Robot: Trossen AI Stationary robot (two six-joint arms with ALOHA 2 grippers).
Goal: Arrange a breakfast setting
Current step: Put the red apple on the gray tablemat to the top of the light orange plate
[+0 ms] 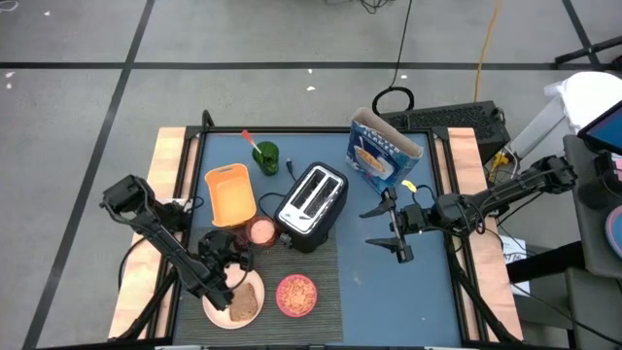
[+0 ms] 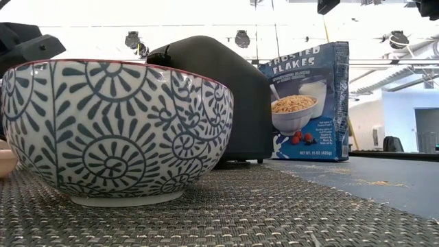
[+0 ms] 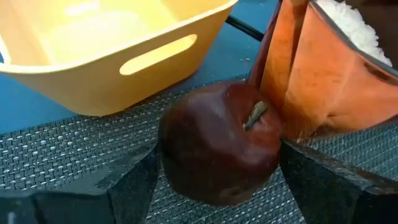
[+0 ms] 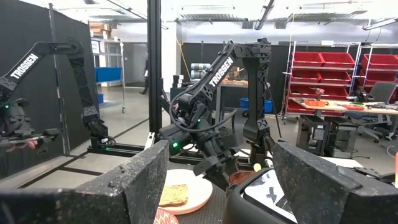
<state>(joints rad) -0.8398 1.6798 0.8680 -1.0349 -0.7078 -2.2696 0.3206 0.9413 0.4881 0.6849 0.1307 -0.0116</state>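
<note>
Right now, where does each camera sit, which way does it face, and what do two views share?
High: overhead, straight down; both arms, left hand, right hand.
Low: table height, level past bowl to toaster; hardly any robot.
Left wrist: on left arm, facing an apple between its open fingers.
Right wrist: on right arm, facing the left arm past its open fingers.
Shared: high and right wrist show the toast.

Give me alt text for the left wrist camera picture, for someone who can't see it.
A dark red apple with a short stem sits on a grey woven mat between the left gripper's two dark fingers. A yellow-orange container stands behind it, and an orange-tinted cup is right beside the apple.
</note>
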